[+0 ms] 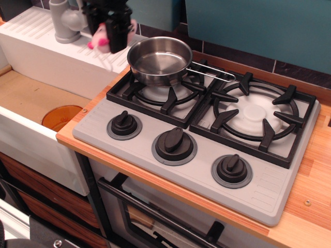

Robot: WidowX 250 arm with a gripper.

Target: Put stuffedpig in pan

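Note:
My gripper (113, 40) is high at the upper left, just left of the pan, and is shut on the stuffedpig (101, 37). The pale-pink plush shows at the left of the black fingers (120, 36), with its white string hanging below. The image there is motion-blurred. The pan (159, 59) is a shiny steel frying pan that sits empty on the rear left burner grate, its wire-loop handle (212, 72) pointing right. The pig is in the air to the left of the pan's rim, not over it.
The grey stove top (196, 155) has three black knobs along its front and two black grates (253, 116). A white sink unit (46, 46) with a grey faucet (64, 23) stands at the left. An orange disc (61, 116) lies in the basin.

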